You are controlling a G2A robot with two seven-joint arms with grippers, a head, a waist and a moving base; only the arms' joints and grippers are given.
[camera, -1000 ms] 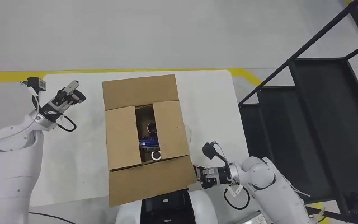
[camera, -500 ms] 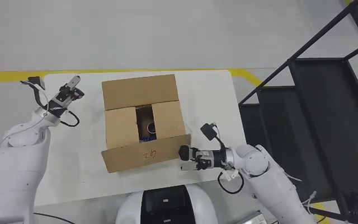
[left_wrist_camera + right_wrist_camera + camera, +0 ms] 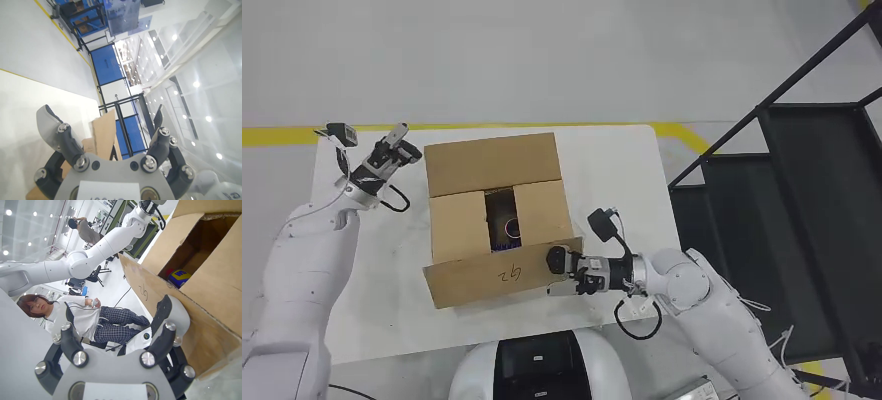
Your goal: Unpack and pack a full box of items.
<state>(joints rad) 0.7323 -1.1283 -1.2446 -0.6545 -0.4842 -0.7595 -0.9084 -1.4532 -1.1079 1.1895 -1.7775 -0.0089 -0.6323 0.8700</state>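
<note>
**While its near flap is standing up, the box is waiting between two parted tools**

Since the task ends with packing, the lid of the box (image 3: pixel 497 215) has to be closed last, and the placing of both arms seems to serve that. The box is sitting in the middle of the white worktop (image 3: pixel 612 170), mouth facing up. The near flap (image 3: pixel 492 280), marked with handwriting, is tilting upward at the robot's side. The far flap (image 3: pixel 492 160) is lying spread outward.

The left side flap (image 3: pixel 457 225) and right side flap (image 3: pixel 544 215) are lying folded inward. They are leaving a narrow slot between them, which is running straight away from the robot. The carton's long extent is crossing that near-to-far line.

The right tool (image 3: pixel 560 270) is hovering at the right-hand corner of the near flap with its fingers spread apart and gripping nothing. In the right wrist view one finger (image 3: pixel 164 308) is lying right at the flap's edge, though I cannot tell whether it is actually touching. My guess is that it is propping or steering that flap.

The left tool (image 3: pixel 400 140) is hanging off the box's far left corner, likewise parted and empty. It is probably placed there to take the far or left flap.

Inside, a blue can (image 3: pixel 179 275) is showing through the opening, so the items appear to be packed already.
</note>
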